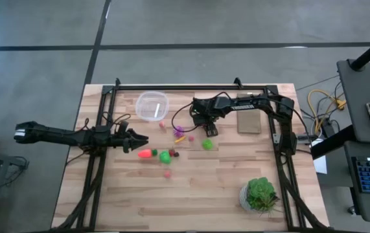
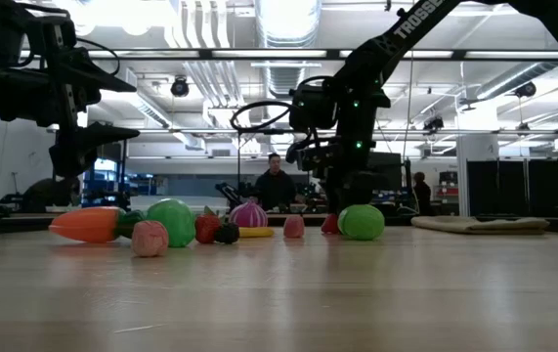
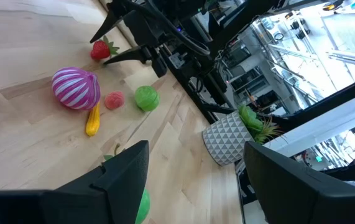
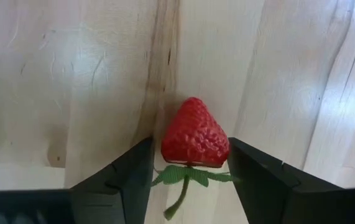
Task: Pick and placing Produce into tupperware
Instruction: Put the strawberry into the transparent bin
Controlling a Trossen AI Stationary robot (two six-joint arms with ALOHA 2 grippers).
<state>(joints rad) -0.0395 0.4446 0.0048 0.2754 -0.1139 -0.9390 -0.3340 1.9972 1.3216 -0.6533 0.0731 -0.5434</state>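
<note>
The right gripper [image 4: 188,167] is lowered over a red strawberry [image 4: 195,133] near the middle of the table; its fingers stand wide on either side of the berry, not yet touching it. In the high view the berry is hidden under the right gripper [image 1: 208,129], which sits at about four o'clock from the tupperware [image 1: 152,105] — the clear round container toward the table's far edge.

The step in hand is judged to be the grasp of the strawberry. It is done well if the fingers are closed across the berry's broad shoulder, just above the green leaves, where the sides are most nearly parallel; a grip nearer the tapered tip is likely to squeeze it out. The berry should be lifted clear of the green ball [image 1: 207,144] before being carried toward ten o'clock.

The left gripper [image 1: 137,140] waits with fingers apart by the carrot [image 1: 145,154] — it need not be moved.
</note>
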